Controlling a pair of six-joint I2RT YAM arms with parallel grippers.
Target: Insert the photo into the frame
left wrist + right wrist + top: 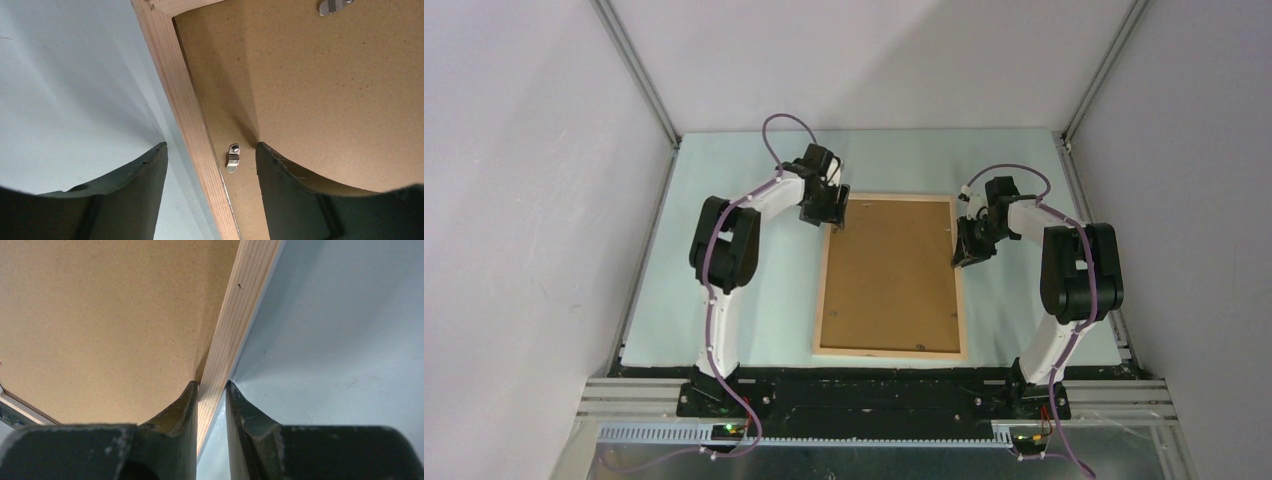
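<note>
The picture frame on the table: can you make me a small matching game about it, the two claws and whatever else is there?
Things:
1. left gripper
2. right gripper
3. backing board
4. metal clip

States:
A. brown, lying inside the frame
B. closed on the frame's right rail
C. small, silver, at the board's edge beside the left rail
D. open, astride the frame's left rail

Pairs: 1-D, 2-B, 3-A, 4-C.
</note>
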